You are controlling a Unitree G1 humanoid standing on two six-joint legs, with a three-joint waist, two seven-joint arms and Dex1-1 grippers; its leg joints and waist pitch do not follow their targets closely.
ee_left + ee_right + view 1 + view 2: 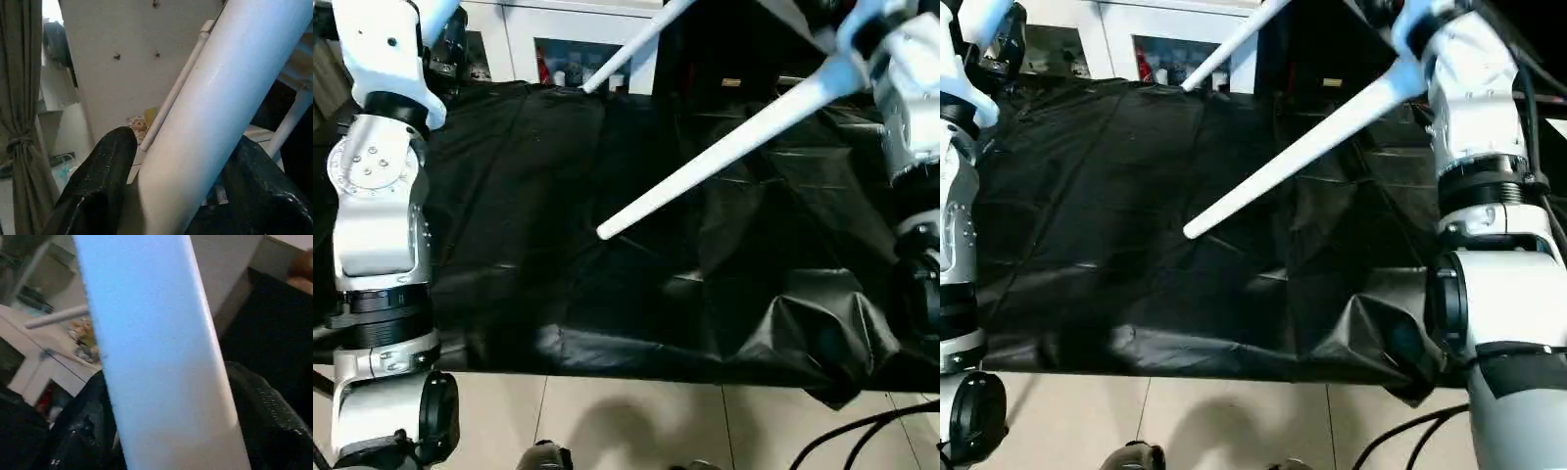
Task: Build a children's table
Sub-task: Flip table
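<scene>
At least three white legs held in the air above black-draped surface (509,196). Near leg (724,152) slants diagonally, free end down-left. Another leg (215,112) clamped in left gripper (181,186).

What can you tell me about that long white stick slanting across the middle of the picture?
It is a smooth white table leg, apparently plastic, round and tapering to a narrower lower tip. It slants in the air above the black sheet, tip down, not touching it. Its upper part lies beside the right arm.

3+ white legs (724,152) (626,49); 1 blk cloth (529,215).
</scene>
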